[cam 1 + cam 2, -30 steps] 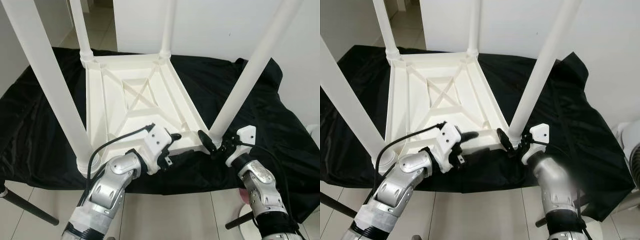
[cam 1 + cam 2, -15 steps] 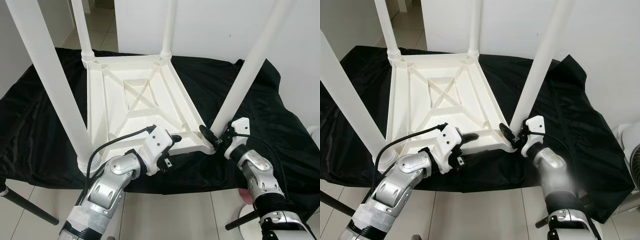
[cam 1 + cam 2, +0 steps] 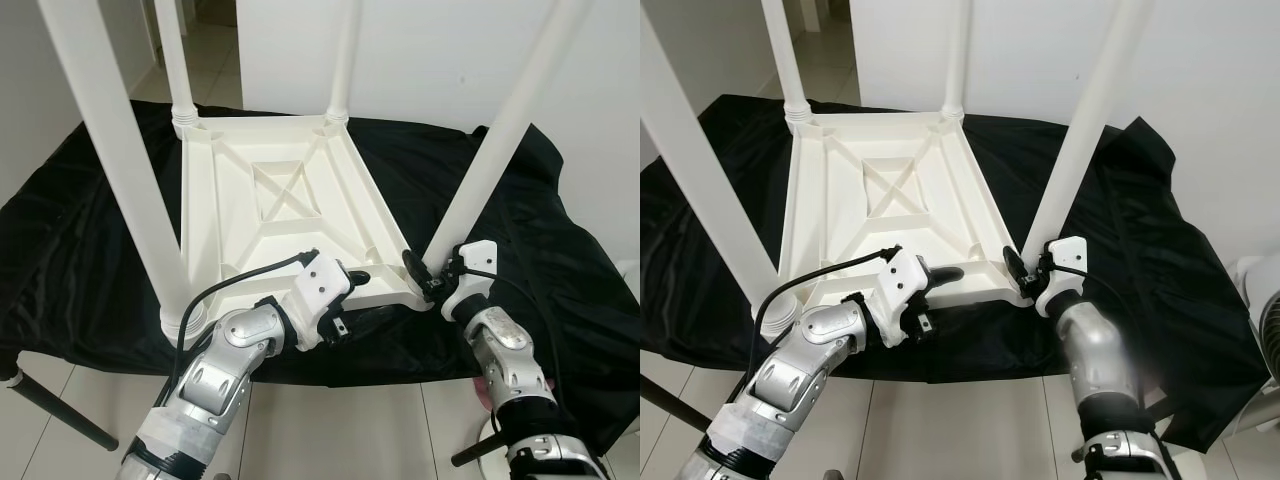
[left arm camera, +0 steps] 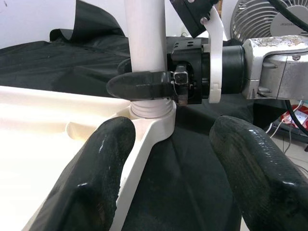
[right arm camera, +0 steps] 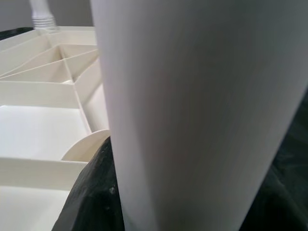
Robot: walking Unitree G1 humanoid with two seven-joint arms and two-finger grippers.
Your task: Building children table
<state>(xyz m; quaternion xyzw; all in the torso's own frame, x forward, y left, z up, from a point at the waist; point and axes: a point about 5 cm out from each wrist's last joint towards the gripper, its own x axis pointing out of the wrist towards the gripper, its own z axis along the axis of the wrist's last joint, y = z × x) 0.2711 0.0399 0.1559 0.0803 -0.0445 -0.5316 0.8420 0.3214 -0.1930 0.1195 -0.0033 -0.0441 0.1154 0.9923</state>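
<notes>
Leg-seating step: right gripper (image 3: pixel 425 278) fingers clasping near white plastic table leg (image 3: pixel 480 180); left gripper (image 3: pixel 352 290) hovering released; next, twisting leg home.

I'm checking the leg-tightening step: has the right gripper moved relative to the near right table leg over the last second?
Yes. The right gripper has closed in on the table leg, from just short of its base to around it at the socket.

Upturned table top (image 3: pixel 270 215) on cloth (image 3: pixel 80 250), four legs up; right gripper (image 3: pixel 428 279) at near-right leg (image 3: pixel 490 160); left gripper (image 3: pixel 350 290) at near edge.
</notes>
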